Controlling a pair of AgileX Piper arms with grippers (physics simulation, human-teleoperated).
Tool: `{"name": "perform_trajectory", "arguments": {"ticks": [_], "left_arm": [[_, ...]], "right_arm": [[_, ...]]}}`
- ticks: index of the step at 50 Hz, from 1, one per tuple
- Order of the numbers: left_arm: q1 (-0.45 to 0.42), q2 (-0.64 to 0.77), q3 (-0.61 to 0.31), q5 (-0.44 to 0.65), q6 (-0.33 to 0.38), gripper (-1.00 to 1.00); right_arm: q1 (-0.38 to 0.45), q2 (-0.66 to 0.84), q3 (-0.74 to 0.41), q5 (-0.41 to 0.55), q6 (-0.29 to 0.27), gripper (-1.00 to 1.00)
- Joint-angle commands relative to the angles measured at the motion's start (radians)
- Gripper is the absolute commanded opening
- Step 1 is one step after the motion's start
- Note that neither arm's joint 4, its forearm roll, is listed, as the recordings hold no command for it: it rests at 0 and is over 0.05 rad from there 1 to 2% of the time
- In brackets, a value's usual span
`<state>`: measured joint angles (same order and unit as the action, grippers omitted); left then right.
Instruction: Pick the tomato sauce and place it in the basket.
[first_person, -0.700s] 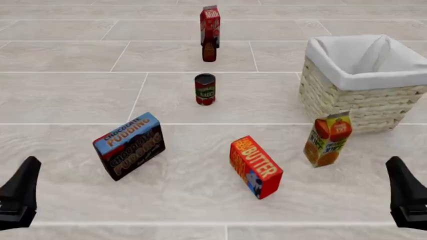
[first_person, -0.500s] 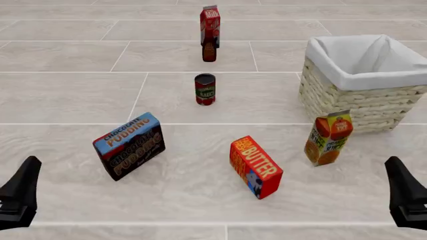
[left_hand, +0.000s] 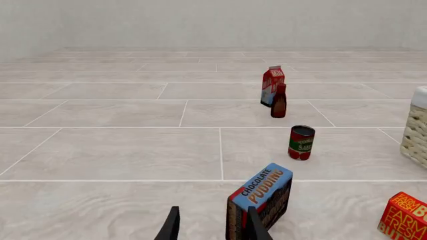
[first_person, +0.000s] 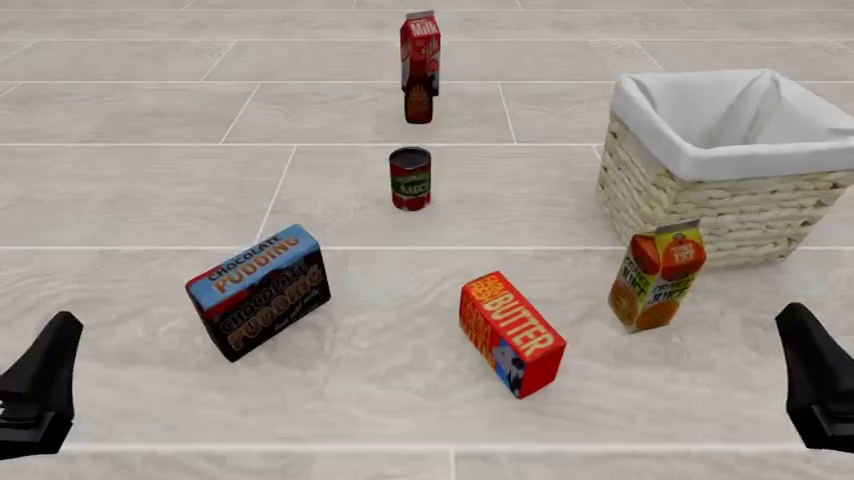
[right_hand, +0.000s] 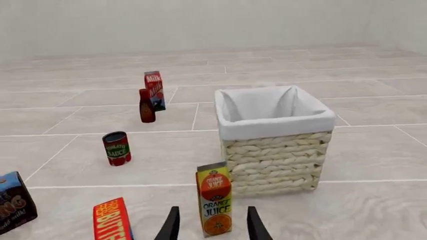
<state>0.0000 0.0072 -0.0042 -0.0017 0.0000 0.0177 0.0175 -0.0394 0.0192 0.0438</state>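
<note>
Tiled floor: your tomato sauce stands clear, well apart from the basket. Left gripper and right gripper are frame-cropped; fingers parted, empty.

Tomato sauce stands left of the basket, well apart.

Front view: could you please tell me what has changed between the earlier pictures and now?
Only the right gripper moved: it rose slightly higher at the right edge. Nothing was grasped or released. The left gripper, tomato sauce, basket and the cartons stayed put.
</note>
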Motion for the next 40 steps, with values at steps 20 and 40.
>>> {"name": "perform_trajectory", "arguments": {"ticks": [20, 40], "left_arm": [[0.0, 0.0, 0.0, 0.0, 0.0, 1.0], [0.0, 0.0, 0.0, 0.0, 0.0, 1.0]], "right_arm": [[0.011, 0.453, -0.582, 0.091, -0.253, 1.0], [0.288, 0.998, -1.142, 0.216, -0.184, 1.0]]}}
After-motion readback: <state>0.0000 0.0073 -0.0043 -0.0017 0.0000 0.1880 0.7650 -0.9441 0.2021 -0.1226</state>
